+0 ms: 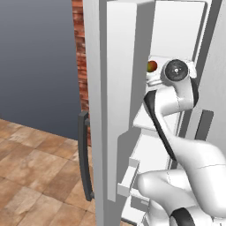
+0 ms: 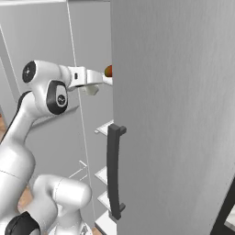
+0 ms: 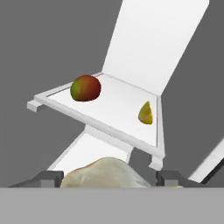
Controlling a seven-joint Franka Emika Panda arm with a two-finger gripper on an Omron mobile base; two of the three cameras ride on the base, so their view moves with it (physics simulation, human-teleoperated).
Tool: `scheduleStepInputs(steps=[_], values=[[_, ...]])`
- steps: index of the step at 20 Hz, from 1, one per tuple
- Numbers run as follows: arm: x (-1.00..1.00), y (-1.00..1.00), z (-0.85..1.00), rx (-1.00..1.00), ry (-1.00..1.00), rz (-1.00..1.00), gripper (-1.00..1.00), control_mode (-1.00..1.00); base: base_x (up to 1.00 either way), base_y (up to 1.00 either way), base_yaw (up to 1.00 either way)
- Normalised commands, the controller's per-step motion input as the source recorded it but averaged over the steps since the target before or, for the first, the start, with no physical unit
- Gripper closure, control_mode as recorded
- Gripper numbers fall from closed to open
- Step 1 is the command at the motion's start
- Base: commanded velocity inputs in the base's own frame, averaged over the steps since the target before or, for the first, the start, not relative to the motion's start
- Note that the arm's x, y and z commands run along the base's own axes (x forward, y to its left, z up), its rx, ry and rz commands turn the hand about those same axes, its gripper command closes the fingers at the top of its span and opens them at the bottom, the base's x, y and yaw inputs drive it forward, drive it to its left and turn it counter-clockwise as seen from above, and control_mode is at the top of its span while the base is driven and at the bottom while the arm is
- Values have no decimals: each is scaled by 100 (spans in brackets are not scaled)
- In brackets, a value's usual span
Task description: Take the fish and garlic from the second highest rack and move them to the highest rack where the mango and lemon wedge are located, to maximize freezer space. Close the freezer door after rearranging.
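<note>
Just in front of the highest rack [image 3: 94, 117], we are holding the garlic [image 3: 105, 174] clamped in the tool [image 3: 107, 178], risking catching the raised front lip or nudging the mango [image 3: 85, 88] and lemon wedge [image 3: 146, 113] if we are entering too low.

1. Garlic [image 3: 106, 173] cut off by hand view's bottom edge.
2. Mango [image 2: 108, 70] half hidden behind freezer door [image 2: 174, 114] in right base view.
3. Second highest rack [image 3: 94, 148] mostly screened by highest rack [image 3: 113, 103].

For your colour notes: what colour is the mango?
Red blending to green-yellow mango; hand view.
</note>
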Motion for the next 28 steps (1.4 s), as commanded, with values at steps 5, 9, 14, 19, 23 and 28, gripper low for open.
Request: scheduleStepInputs(steps=[5, 9, 14, 19, 23, 28], values=[[73, -18, 31, 0, 3, -15, 100, -100, 0, 0, 0], [86, -27, 2, 0, 11, 0, 100, -100, 0, 0, 0], [60, -41, 0, 0, 3, 0, 100, -100, 0, 0, 0], [50, -42, -9, 0, 1, 1, 100, -100, 0, 0, 0], [53, -32, -25, 0, 2, 7, 100, -100, 0, 0, 0], [44, -32, -27, 1, 0, 12, 100, -100, 0, 0, 0]])
